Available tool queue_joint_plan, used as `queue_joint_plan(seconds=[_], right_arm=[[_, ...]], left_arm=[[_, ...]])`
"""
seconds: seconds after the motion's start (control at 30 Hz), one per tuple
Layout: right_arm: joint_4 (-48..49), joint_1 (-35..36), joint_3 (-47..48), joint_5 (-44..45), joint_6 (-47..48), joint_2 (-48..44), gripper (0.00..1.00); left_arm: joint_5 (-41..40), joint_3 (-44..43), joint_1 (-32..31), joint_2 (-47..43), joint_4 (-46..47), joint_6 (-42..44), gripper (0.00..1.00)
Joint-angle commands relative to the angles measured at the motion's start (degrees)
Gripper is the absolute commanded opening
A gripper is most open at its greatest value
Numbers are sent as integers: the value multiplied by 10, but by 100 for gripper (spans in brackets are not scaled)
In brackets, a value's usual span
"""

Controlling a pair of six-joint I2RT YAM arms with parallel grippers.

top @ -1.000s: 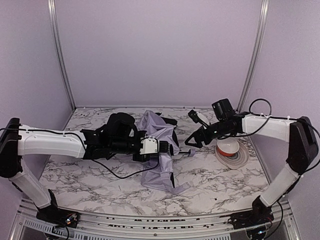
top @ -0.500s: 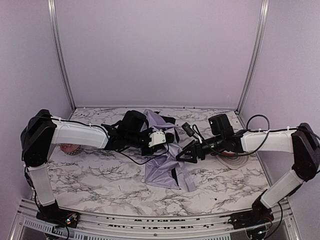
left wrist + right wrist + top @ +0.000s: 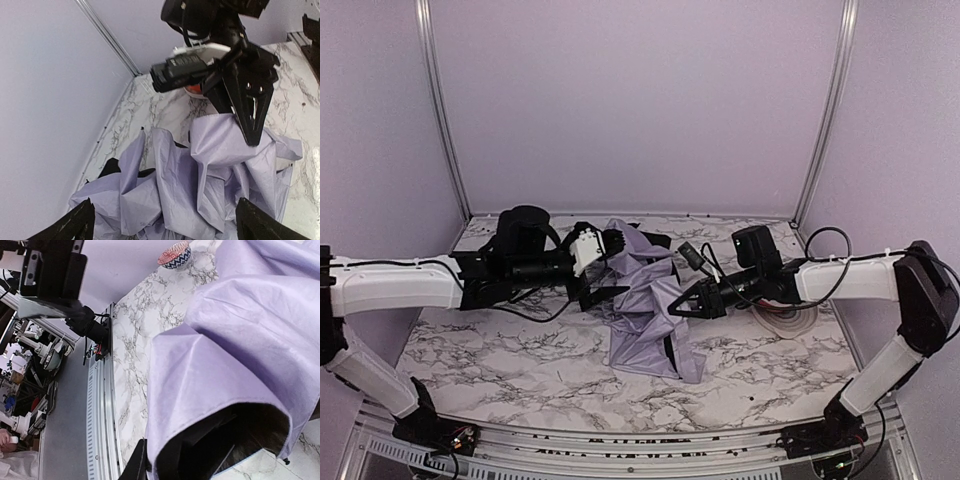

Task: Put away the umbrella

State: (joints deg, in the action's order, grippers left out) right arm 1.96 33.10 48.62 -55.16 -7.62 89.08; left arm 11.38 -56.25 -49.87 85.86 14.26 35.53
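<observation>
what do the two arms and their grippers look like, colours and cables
The left arm and right arm have white tubular links, black joints and loose black cables. The left gripper has a white block behind black fingers; the right gripper is all black and triangular.

no legible text in any view, faint pale print on the black camera housing (image 3: pixel 180 72) in the left wrist view, too small and blurred to read, nothing else lettered

One umbrella (image 3: pixel 642 330), one orange-and-white bowl (image 3: pixel 194 91), one zigzag bowl (image 3: pixel 175 254), two grippers (image 3: pixel 618 266) (image 3: pixel 676 309)
</observation>
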Motion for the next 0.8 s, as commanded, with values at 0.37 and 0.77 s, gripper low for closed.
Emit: queue_joint_plan(seconds=[0.37, 0.77], right_arm=[[35, 45, 46, 20, -87, -41, 6], [61, 42, 79, 96, -168, -114, 0]], left_arm=[[-57, 69, -97, 63, 32, -134, 66], [-67, 71, -101, 142, 92, -144, 0]])
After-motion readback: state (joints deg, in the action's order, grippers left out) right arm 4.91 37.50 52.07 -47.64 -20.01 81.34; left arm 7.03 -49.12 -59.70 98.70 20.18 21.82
